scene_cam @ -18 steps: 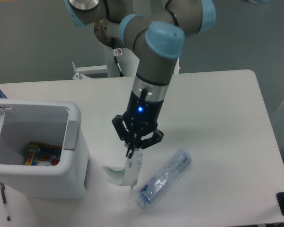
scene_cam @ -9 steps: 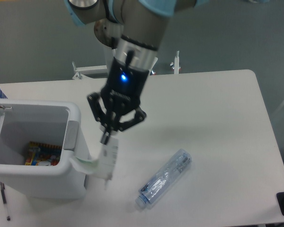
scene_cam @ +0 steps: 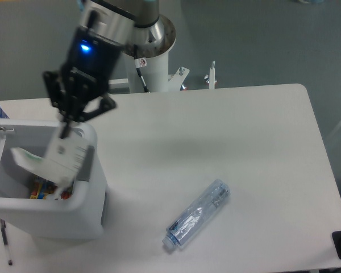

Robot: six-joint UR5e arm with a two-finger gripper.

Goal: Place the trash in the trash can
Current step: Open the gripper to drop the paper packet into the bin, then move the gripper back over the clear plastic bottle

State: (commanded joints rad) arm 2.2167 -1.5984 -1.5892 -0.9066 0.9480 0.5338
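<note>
1. Since half a second ago, your gripper (scene_cam: 66,126) has swung left from beside the trash can (scene_cam: 51,213) to above its open top.
2. You see the fingers pinched nearly closed on the upper edge of the white packet (scene_cam: 59,160).
3. You see the packet hanging down over the bin's right inner side, above the colourful wrappers (scene_cam: 44,188).
4. Your water bottle (scene_cam: 197,214) lies on the table (scene_cam: 256,148), well apart from the bin.

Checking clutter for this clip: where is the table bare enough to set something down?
Bare: the table between trash can and right edge, behind the bottle. Crowded: the front left, where the gripper holds the packet over the can.
</note>
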